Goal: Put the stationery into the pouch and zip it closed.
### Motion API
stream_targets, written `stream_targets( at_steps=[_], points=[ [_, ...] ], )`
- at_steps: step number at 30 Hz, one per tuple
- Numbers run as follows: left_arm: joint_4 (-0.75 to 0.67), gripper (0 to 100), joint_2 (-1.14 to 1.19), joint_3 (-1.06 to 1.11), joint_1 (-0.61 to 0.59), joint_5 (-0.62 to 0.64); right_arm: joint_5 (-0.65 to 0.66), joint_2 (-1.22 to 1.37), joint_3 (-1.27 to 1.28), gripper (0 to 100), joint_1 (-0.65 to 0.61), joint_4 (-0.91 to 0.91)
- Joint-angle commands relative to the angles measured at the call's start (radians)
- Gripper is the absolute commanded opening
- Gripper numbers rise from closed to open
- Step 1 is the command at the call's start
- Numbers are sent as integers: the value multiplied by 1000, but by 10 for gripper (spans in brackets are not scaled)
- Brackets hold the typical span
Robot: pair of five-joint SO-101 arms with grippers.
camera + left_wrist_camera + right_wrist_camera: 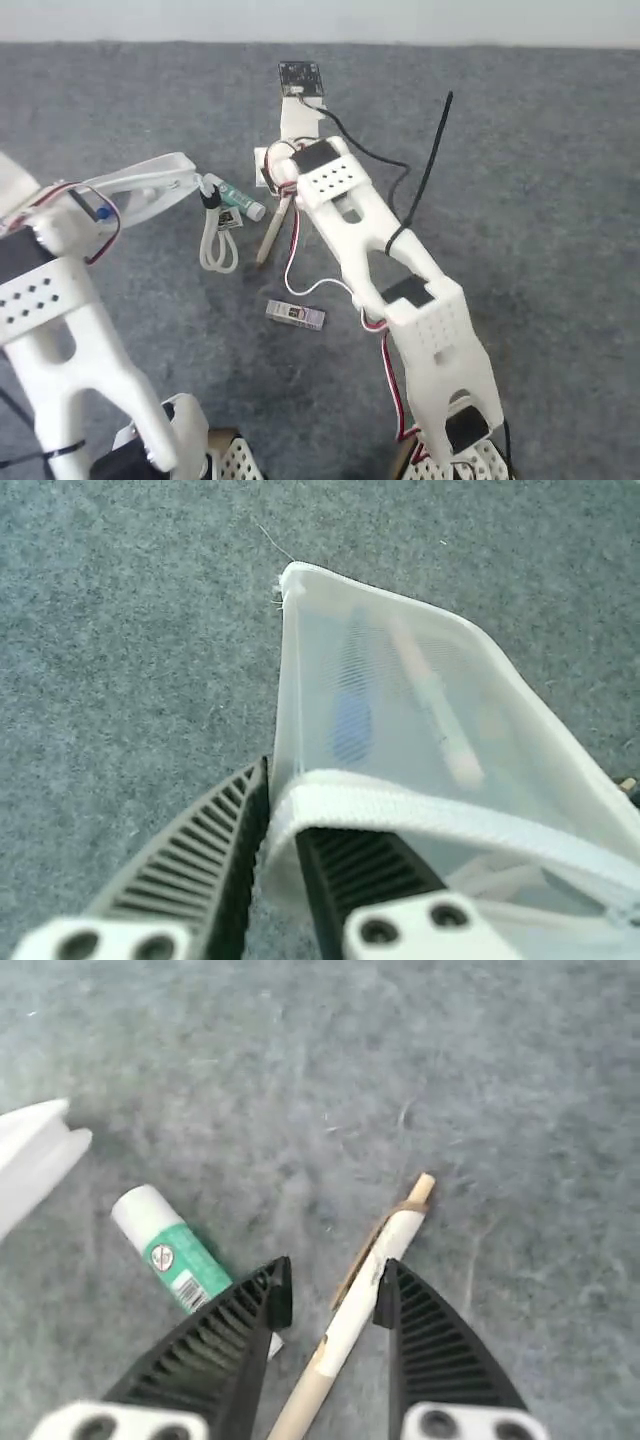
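The pouch [420, 710] is translucent white mesh with a thick woven zip band. A blue item and a pale stick shape show blurred through its wall. The left end effector [283, 800] is pinched narrow on that zip band at the pouch's mouth, toward the left side of the grey, felt-like desk [520, 150]. Mid-desk, the right end effector [336, 1268] stands partly open. Its ribbed black fingers sit either side of a slim beige-and-white pen [345, 1325], with a cylindrical green-and-white glue stick [170, 1250] just beside.
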Motion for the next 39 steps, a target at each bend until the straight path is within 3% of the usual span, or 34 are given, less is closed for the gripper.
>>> stream_targets(
  at_steps=[1,10,25,29,31,39],
  points=[
    [-32,10,-11,-16,-9,11,-11,30,-153,134,16,58],
    [-29,10,-11,-15,-8,11,-11,202,-307,132,16,101],
    [-34,10,-11,-2,-5,9,-11,312,-336,127,47,101],
    [-34,10,-11,-1,-5,9,-11,312,-336,13,42,101],
    [-34,10,-11,-1,-5,9,-11,309,-336,17,42,102],
    [-34,10,-11,-1,-5,9,-6,303,-483,6,41,292]
  ],
)
